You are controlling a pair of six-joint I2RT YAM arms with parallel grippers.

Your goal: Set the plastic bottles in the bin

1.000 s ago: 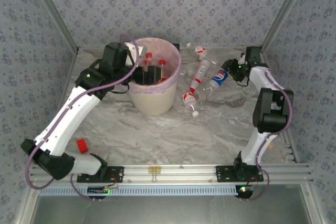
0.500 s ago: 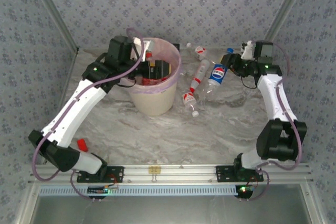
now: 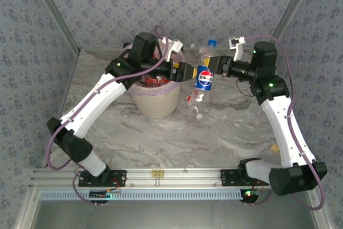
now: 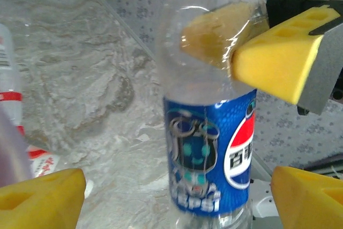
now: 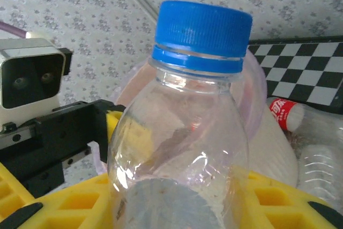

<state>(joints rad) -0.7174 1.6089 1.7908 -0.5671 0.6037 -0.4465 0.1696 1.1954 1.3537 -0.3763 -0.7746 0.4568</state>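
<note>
Bottle point(image 3: 204, 79) now aloft, nearer bin point(image 3: 155, 103)

Bright, even overhead light, soft shadows on the tabletop point(image 3: 214, 132), glare on the bottle point(image 4: 209, 132), near fingers point(image 4: 40, 197) slightly blurred.

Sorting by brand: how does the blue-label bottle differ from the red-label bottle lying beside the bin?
The blue-label bottle stands upright in the air, held by the right gripper; the red-label bottle lies on the table. The blue-label bottle has a blue cap, the red-label bottle a white one. Both are clear plastic.
</note>
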